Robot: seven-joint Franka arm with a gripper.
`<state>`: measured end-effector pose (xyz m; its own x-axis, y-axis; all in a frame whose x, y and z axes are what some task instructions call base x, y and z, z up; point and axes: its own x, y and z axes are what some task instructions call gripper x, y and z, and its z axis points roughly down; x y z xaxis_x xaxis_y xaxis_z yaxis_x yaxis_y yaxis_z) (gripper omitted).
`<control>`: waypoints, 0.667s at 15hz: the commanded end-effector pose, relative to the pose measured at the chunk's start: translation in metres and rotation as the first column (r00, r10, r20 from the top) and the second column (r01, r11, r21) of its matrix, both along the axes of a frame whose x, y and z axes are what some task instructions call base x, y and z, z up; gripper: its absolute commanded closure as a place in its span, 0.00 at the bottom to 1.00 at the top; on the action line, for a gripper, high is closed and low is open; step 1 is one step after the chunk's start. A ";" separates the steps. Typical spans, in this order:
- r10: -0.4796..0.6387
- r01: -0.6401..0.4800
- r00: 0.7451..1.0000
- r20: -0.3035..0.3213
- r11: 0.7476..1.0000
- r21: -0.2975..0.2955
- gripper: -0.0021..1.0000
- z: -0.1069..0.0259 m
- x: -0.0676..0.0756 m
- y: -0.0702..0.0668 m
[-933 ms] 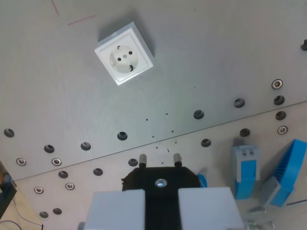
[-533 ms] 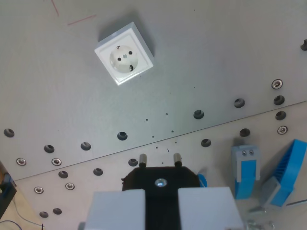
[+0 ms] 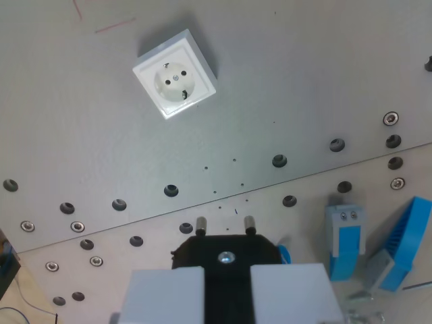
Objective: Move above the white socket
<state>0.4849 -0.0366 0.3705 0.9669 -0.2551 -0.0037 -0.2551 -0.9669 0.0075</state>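
The task is at its beginning stage, judging from the wrist view. The white socket [image 3: 175,75] sits in the upper left part of the picture, turned approx. diagonal on the grey table [image 3: 304,81]. The gripper [image 3: 226,287] is at the bottom centre, well apart from the socket, so it is not above it yet. What is left: travel toward the top and a bit to the wrist view's left, until the socket comes under the gripper.

The jaws are clenched on a black plug [image 3: 226,253]; its two metal pins [image 3: 225,224] point up in the picture, toward the socket. The two light grey fingers [image 3: 162,293] press it from both sides, w/ no gap visible.

The pins probably need the same orientation as the two socket holes later, but the socket is rotated, so some wrist turn may be needed; this is only my estimate.

Containers: I see none in the view, so nothing is inside anything. At the wrist view's right, near the bottom, stand some blue and grey parts [image 3: 345,239] on the table, near each other; what they are I cannot say. Many round holes and screws run across the table along a seam line.
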 end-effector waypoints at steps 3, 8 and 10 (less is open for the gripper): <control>0.075 -0.075 0.996 0.044 0.997 -0.002 1.00 -0.013 -0.002 0.001; 0.136 -0.136 0.988 0.070 0.991 -0.008 1.00 -0.031 -0.002 0.004; 0.160 -0.159 0.984 0.076 0.987 -0.011 1.00 -0.040 -0.003 0.006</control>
